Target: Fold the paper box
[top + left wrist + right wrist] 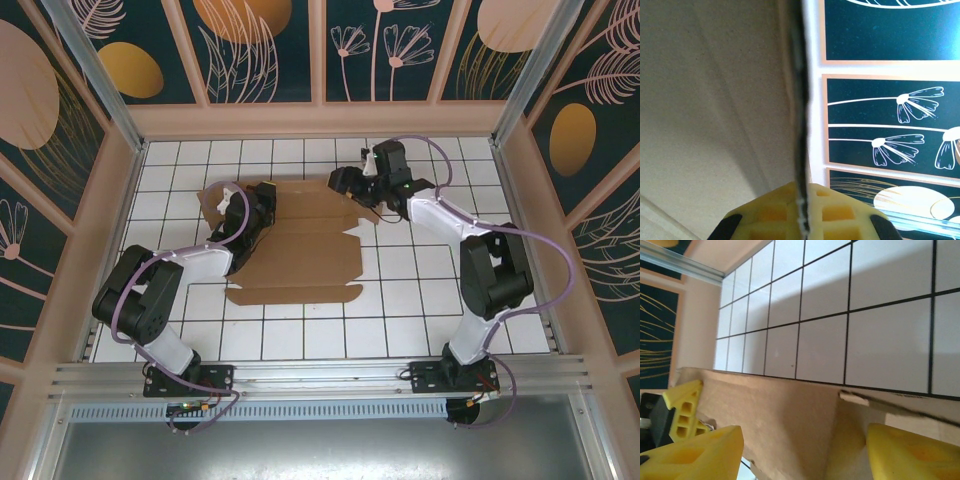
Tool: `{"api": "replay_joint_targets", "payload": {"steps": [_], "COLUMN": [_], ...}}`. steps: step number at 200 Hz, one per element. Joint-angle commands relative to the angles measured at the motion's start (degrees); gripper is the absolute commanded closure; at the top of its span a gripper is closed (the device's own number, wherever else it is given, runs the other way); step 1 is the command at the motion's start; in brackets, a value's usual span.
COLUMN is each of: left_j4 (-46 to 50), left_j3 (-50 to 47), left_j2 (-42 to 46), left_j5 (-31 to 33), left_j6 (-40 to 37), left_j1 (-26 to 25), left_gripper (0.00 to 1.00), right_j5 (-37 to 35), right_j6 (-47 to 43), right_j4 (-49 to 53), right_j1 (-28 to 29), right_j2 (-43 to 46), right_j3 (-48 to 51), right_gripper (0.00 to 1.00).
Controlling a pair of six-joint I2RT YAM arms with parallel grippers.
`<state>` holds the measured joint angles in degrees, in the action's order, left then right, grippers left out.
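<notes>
The paper box (300, 250) lies as a brown cardboard sheet in the middle of the tiled table, with its far flaps raised. My left gripper (252, 205) is at the box's far left corner. In the left wrist view its yellow pads (830, 215) are shut on a cardboard flap (715, 100) seen edge-on. My right gripper (345, 183) hovers at the box's far right edge. Its yellow fingers (900, 450) stand well apart over a cardboard panel (780, 415), and the gripper (805, 440) is open with nothing pinched.
White tiles (430, 300) with black grid lines spread to the right of and in front of the box. Peach walls with dark floral panels (380, 50) close the back and sides. An aluminium rail (320, 375) runs along the near edge by the arm bases.
</notes>
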<state>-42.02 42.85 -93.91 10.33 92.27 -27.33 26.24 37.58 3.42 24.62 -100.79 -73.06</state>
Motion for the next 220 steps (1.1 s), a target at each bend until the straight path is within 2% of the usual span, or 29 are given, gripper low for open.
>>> {"api": "replay_joint_targets", "payload": {"steps": [1,18,49,70,86,92,104,118,140,161,170,177,185,203,220], "left_j4": [3.96,3.96,3.96,4.05,4.20,4.22,4.44,4.83,5.79,6.47,7.09,7.35,7.56,7.65,7.83], "left_j3": [-0.92,-0.95,-0.99,-1.19,-1.19,-1.25,-1.36,-1.48,-1.19,-0.75,-0.41,-0.25,-0.15,0.15,0.43], "left_j2": [-1.50,-1.45,-1.27,-0.96,-0.95,-0.93,-0.85,-0.75,-0.99,-0.96,-0.84,-0.76,-0.75,-0.84,-0.93], "left_j5": [-2.33,-2.41,-2.70,-2.54,-2.53,-2.46,-2.18,-1.67,-1.22,-0.86,-0.51,-0.28,-0.06,0.05,0.05], "left_j6": [0.67,0.81,1.16,1.25,1.33,1.38,1.33,1.33,1.34,1.20,0.99,0.85,0.77,0.86,0.81], "left_j1": [-0.44,-0.44,-0.40,-0.45,-0.44,-0.44,-0.44,-0.47,-0.44,-0.44,-0.44,-0.44,-0.44,-0.44,-0.44], "left_gripper": [1.00,1.00,1.00,1.00,1.00,1.00,1.00,1.00,1.00,1.00,1.00,1.00,1.00,1.00,1.00], "right_j5": [3.06,4.35,6.28,7.59,7.76,7.67,5.93,2.14,-1.44,-5.73,-8.73,-10.85,-13.13,-15.78,-18.73], "right_j6": [4.62,7.55,12.93,14.66,13.94,13.22,10.16,6.30,1.83,-2.79,-4.08,-4.81,-5.19,-6.47,-8.07], "right_j4": [-6.86,-11.09,-20.14,-23.92,-23.85,-23.17,-19.29,-14.56,-10.42,-6.66,-6.35,-6.50,-6.32,-5.63,-4.91], "right_j1": [0.17,-0.08,-0.93,-1.54,-1.68,-1.77,-1.90,-2.20,-2.66,-2.50,-2.39,-2.30,-1.93,0.35,3.15], "right_j2": [-1.48,-1.82,-1.67,-1.71,-1.64,-1.39,-0.29,2.17,6.49,11.58,14.54,16.93,18.91,19.63,16.76], "right_j3": [-1.77,-0.11,5.50,7.95,8.24,8.05,7.13,7.25,9.76,13.38,16.43,18.76,21.18,24.36,24.74], "right_gripper": [0.37,0.45,0.73,0.83,0.79,0.74,0.57,0.47,0.41,0.41,0.47,0.55,0.73,0.99,1.00]}}
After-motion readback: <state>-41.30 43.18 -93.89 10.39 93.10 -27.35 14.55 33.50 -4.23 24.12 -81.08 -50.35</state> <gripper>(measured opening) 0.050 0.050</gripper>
